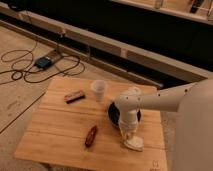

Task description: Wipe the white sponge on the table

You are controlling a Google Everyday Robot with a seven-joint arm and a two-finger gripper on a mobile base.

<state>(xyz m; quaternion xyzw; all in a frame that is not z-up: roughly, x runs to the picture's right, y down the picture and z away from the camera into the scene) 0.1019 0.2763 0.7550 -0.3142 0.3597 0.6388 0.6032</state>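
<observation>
The white sponge (135, 145) lies on the light wooden table (60, 130), near its front right part. My gripper (130, 136) points down at the end of the white arm and holds the sponge by its back left edge. The arm reaches in from the right and hides part of the sponge's top.
A black bowl (114, 113) sits just behind the gripper, partly hidden by the arm. A translucent white cup (99, 90) stands behind it. A brown bar (74, 96) lies at the back left and a reddish-brown item (91, 136) at the front middle. Cables (30, 67) lie on the floor.
</observation>
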